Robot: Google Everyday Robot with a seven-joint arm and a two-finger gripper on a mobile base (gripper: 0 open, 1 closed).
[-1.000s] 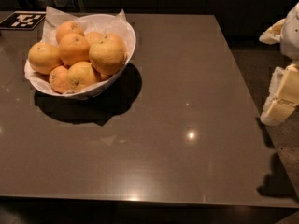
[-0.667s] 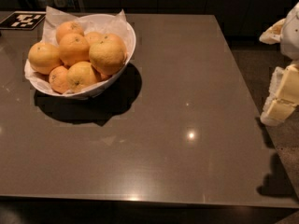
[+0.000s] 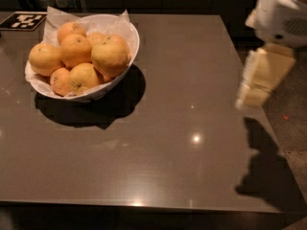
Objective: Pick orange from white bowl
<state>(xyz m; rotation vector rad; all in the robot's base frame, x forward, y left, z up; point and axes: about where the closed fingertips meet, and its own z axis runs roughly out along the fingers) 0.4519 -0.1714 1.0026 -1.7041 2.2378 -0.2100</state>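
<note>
The white bowl point(image 3: 135, 36), lined with crinkled white paper, stands at the far left of the dark table point(image 3: 182, 128). It holds several oranges. A deep-orange one point(image 3: 75, 49) lies near the middle of the pile, beside a larger, paler fruit point(image 3: 110, 56) on the bowl's right side. My gripper point(image 3: 253, 96), cream-coloured and hanging from the white arm point(image 3: 283, 13), hovers over the table's right edge, far to the right of the bowl. It touches nothing.
A black-and-white marker tag point(image 3: 21, 20) lies at the table's far left corner, behind the bowl. The table's right edge runs below my gripper, with speckled floor point(image 3: 292, 123) beyond it. The arm's shadow falls on the near right corner.
My gripper and arm have moved left and a little up, from beyond the table's right edge to above it. The bowl and oranges have not moved.
</note>
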